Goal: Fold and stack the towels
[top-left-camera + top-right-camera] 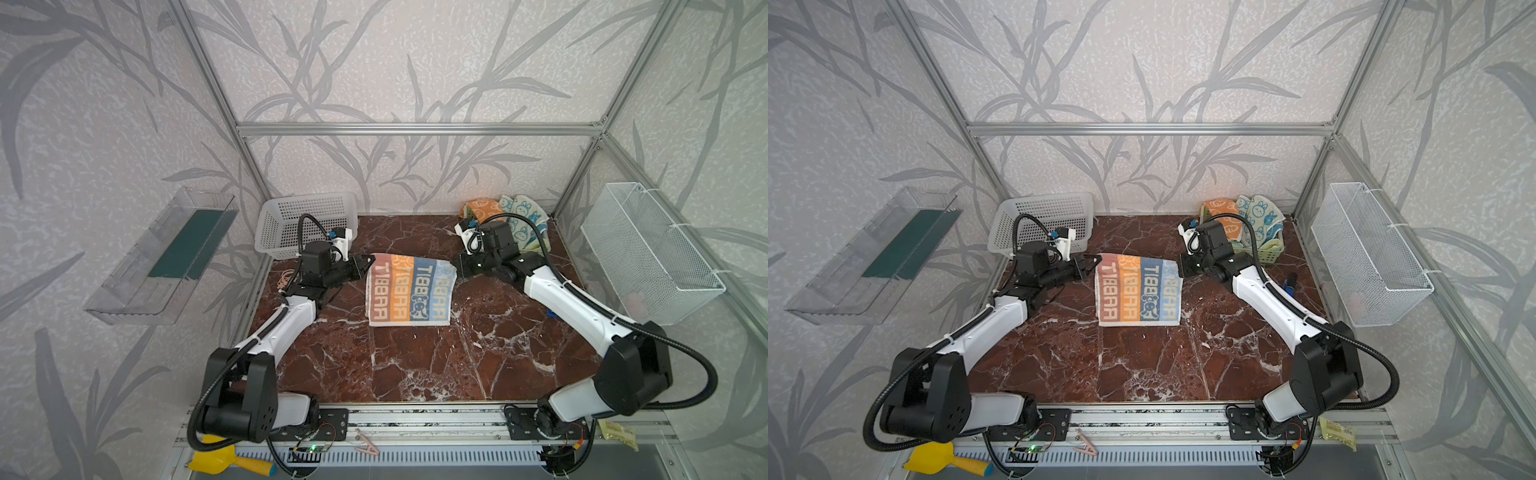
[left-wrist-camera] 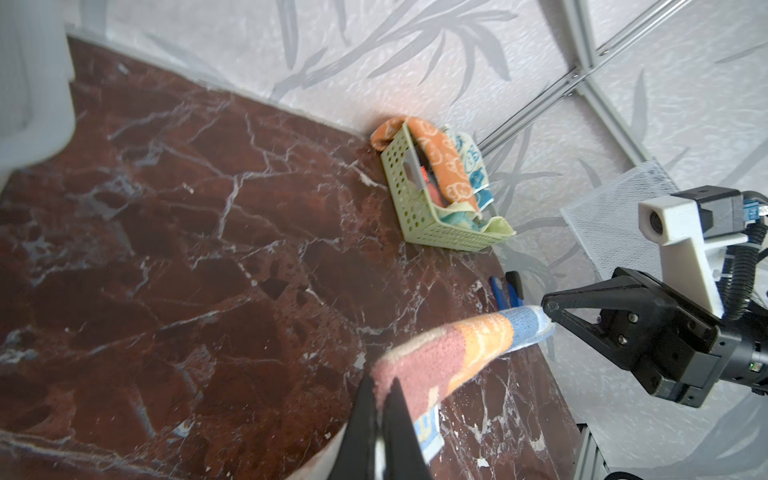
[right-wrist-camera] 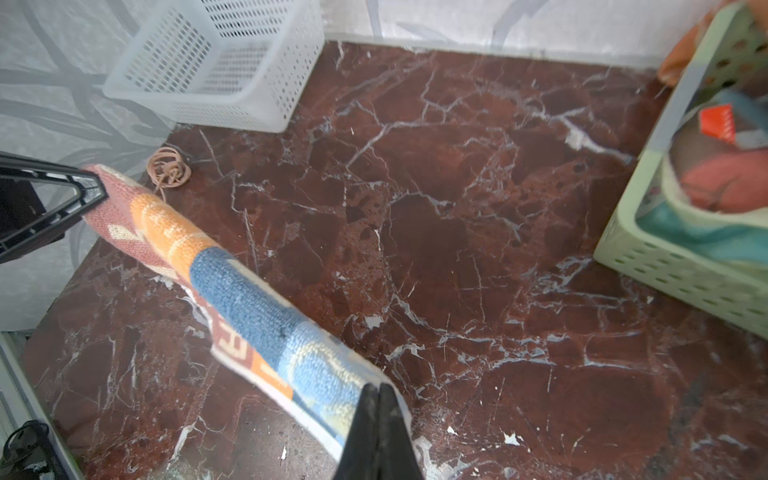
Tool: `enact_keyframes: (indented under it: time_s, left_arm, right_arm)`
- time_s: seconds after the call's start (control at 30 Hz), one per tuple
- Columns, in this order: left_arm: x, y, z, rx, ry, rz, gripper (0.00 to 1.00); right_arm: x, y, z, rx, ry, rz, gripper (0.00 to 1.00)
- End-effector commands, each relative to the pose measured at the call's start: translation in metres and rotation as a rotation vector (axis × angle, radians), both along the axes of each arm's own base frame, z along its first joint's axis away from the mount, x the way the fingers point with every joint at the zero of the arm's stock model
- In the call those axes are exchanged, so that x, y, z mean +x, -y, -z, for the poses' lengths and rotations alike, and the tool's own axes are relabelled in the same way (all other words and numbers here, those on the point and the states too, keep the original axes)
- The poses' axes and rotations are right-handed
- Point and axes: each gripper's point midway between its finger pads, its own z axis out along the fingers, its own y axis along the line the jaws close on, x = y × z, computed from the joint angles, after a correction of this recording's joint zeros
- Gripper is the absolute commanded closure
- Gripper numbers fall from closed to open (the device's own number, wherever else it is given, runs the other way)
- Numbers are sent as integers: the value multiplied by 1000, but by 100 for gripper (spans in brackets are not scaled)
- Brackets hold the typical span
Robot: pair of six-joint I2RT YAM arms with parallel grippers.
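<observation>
You had the left gripper (image 1: 370, 262) pinched shut on the far-left corner of the striped lettered towel (image 1: 409, 293), and the right gripper (image 1: 456, 270) pinched shut on its far-right corner. The far edge was lifted between them; the rest hung down in the air above the marble tabletop (image 1: 415, 365). Bands ran rust, orange, blue, pale blue, each with block lettering. The other towels (image 1: 519, 212) sat bunched in the green basket (image 2: 415, 208) at the far-right corner.
</observation>
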Motion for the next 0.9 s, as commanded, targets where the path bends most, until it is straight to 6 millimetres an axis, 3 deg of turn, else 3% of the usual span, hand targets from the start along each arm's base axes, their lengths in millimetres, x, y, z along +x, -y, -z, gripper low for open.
enact_keyframes:
  time_s: [0.0, 0.3, 0.43, 0.53, 0.63, 0.73, 0.87]
  left_arm:
    - [-12, -4, -31, 43, 131, -13, 100]
    - [-72, -1, -80, 54, 315, 3, 100]
    - [-96, 5, -80, 75, 319, 11, 100]
    - [-96, 3, -64, 61, 240, -20, 100]
    - [-81, 3, -30, 83, 123, -42, 100]
    - [-63, 3, 1, 119, 47, -52, 100]
    - [-44, 0, 20, 146, 16, -67, 100]
  right_arm:
    - [-15, 17, -45, -45, 122, 44, 100]
    - [-78, 50, -103, -8, 259, 114, 100]
    - [-97, 63, -110, 8, 256, 137, 100]
    - [-95, 65, -93, -34, 207, 146, 100]
    - [-77, 59, -59, -79, 150, 155, 100]
    - [-55, 35, -24, -49, 62, 117, 100]
    - [-38, -13, 18, 69, -55, 0, 100]
